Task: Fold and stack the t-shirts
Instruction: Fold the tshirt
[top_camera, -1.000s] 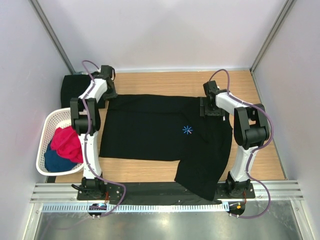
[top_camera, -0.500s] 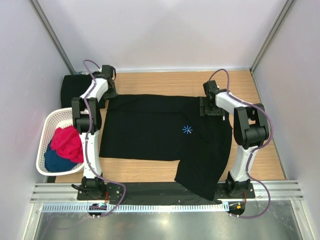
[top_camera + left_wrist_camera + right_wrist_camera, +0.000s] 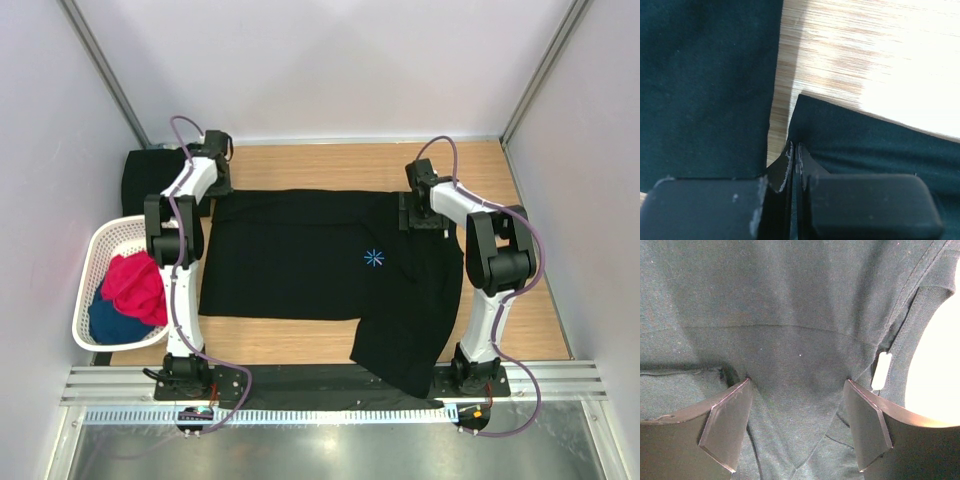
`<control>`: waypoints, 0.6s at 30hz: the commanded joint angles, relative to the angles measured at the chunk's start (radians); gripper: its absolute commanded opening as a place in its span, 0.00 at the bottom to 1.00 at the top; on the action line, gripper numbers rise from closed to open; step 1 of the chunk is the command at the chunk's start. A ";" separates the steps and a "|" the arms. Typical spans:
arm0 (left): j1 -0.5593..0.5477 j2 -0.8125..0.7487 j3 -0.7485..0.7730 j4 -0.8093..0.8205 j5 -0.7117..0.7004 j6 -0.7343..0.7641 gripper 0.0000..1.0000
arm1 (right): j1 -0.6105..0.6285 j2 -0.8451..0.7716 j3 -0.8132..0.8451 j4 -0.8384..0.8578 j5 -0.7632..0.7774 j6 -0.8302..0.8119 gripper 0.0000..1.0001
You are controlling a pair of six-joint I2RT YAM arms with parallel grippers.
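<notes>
Landmark: blue star print [image 3: 374,259] on the spread t-shirt [image 3: 300,260].
Task thing: the spread t-shirt lies flat on the table [image 3: 330,160] around the print. One sleeve trails toward the near edge.
Second shirt: folded t-shirt [image 3: 148,175], far left of the print, beyond the basket [image 3: 90,260].
Left gripper [image 3: 793,152]: clamped tight on the shirt's corner, far left of the print.
Right gripper [image 3: 797,390]: jaws wide, holding nothing, down over the cloth just right of the print and beyond it.
Step in hand (judged): take two far-edge grips for a fold.
Doing it well: close the right jaws on a shallow pinch beside the collar [image 3: 912,340], catching both layers. Then lift both ends together and level, so the edge comes over straight.
Risk: a left-only pull would skew the cloth.
Top view only: whole layout and sleeve.
Left wrist only: the pinch sits at the very corner, with bare wood between the two shirts.
Right wrist only: white neck label [image 3: 881,371], and no cloth gathered between the pads.
</notes>
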 commanded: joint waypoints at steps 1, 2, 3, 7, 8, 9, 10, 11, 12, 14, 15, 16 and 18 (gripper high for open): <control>0.006 -0.041 -0.006 0.046 -0.064 0.050 0.00 | -0.003 0.030 0.030 0.005 0.020 -0.022 0.79; 0.007 -0.041 -0.004 0.046 -0.064 0.053 0.00 | -0.003 0.032 0.033 0.004 0.022 -0.023 0.79; 0.007 -0.040 -0.003 0.046 -0.063 0.056 0.00 | -0.003 0.034 0.036 0.004 0.018 -0.025 0.79; 0.007 -0.041 0.002 0.035 -0.030 0.051 0.04 | -0.003 0.032 0.041 -0.003 0.012 -0.020 0.80; 0.007 -0.044 -0.001 0.035 -0.021 0.050 0.07 | -0.003 0.030 0.047 -0.010 0.009 -0.019 0.80; 0.006 -0.050 -0.001 0.032 -0.017 0.045 0.12 | -0.005 0.027 0.051 -0.016 0.003 -0.019 0.80; 0.006 -0.056 0.001 0.029 -0.003 0.041 0.23 | -0.003 0.021 0.061 -0.022 -0.003 -0.020 0.80; 0.007 -0.075 0.002 0.029 0.005 0.038 0.29 | -0.005 0.017 0.076 -0.038 -0.011 -0.019 0.82; 0.006 -0.087 0.005 0.026 0.016 0.033 0.36 | -0.003 0.008 0.085 -0.045 -0.029 -0.020 0.83; 0.004 -0.128 0.016 0.017 0.034 0.013 0.53 | -0.005 -0.022 0.123 -0.079 -0.047 -0.022 0.84; 0.003 -0.144 0.022 0.006 0.042 0.004 0.59 | -0.002 -0.034 0.134 -0.090 -0.060 -0.023 0.85; 0.001 -0.161 0.022 0.003 0.049 -0.004 0.67 | -0.002 -0.063 0.146 -0.099 -0.089 -0.028 0.85; -0.008 -0.219 0.016 -0.002 0.082 -0.042 0.71 | 0.000 -0.089 0.182 -0.131 -0.112 -0.031 0.87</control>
